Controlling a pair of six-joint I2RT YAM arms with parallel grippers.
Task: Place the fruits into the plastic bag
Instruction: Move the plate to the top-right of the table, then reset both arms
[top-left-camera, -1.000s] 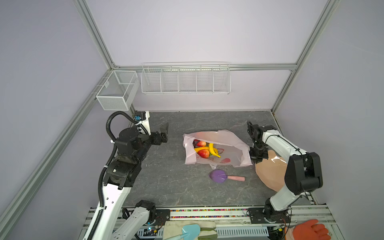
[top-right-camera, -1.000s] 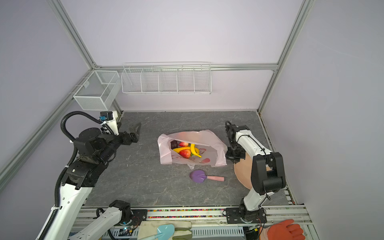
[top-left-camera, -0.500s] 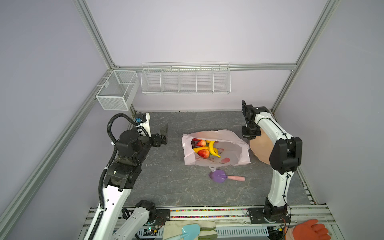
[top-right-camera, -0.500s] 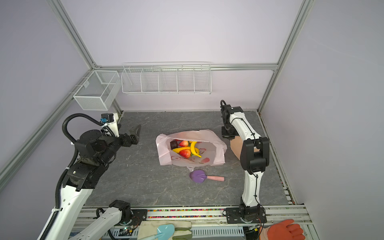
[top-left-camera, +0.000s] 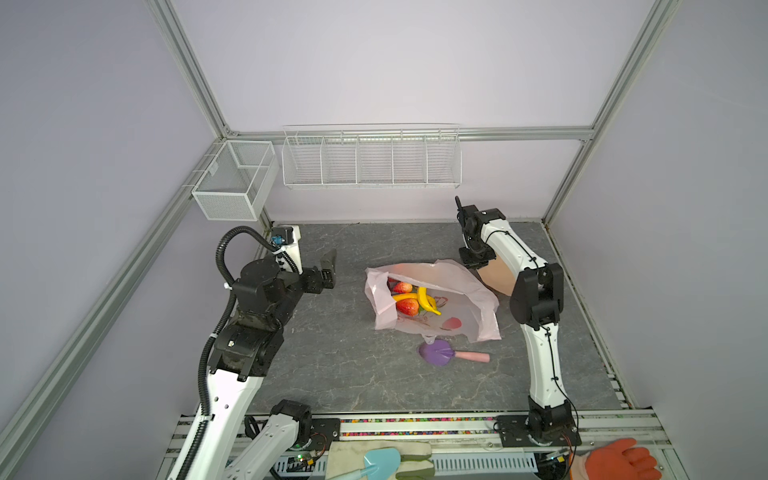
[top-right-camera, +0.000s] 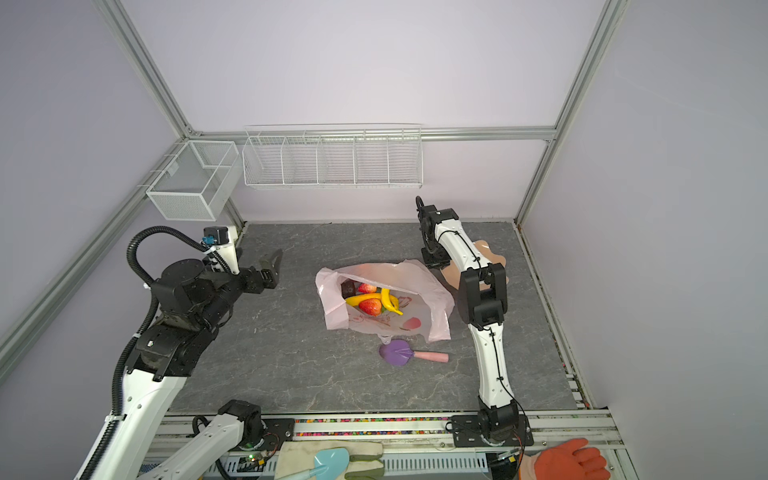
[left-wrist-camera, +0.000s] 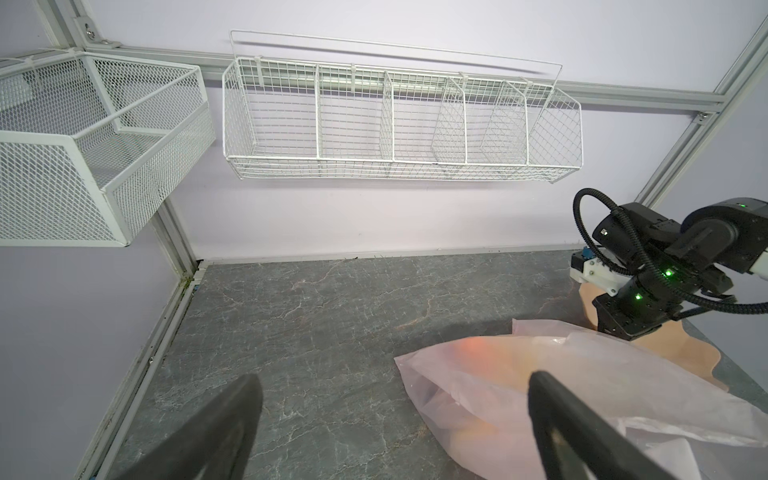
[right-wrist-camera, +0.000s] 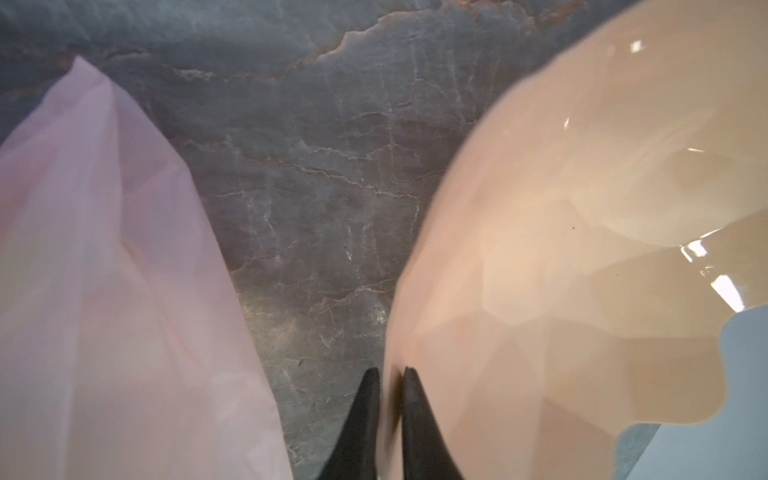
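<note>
right gripper (right-wrist-camera: 389, 374): jaws a narrow slit apart, astride the rim of the tan wavy-edged plate (right-wrist-camera: 582, 249). Blurred at the tips, so pinched or just let go cannot be told.
right arm: a second ago folded low over the near right of the table (top-left-camera: 332, 365). Now stretched toward the back wall, wrist pointing down at the plate's left edge.
tan wavy-edged plate: drawn back along with that reach. Now lying flat just beside the far right corner of the plastic bag (top-left-camera: 453, 276), partly hidden behind the arm in both top views.
left gripper (left-wrist-camera: 392, 377): spread wide and empty, hovering well apart from the bag's mouth, as a second ago.
plastic bag: slumped on the table centre, mouth gaping up and toward the front, in the same spot as before.
fruits: two strawberries (top-left-camera: 407, 306) and two bananas (top-left-camera: 427, 300) lying inside the bag, just within the mouth, unmoved. None visible loose on the table or on the plate.
purple scoop (top-left-camera: 436, 353): on the table just in front of the bag, untouched.
meaning for the task: only the plate was shifted, not a fruit. Judged from the bare table and plate, loading looks finished or nearly so, leaving only the plate to release and the arm to withdraw.
risk: snagging the thin bag film on withdrawal, given the jaws so near its corner.
</note>
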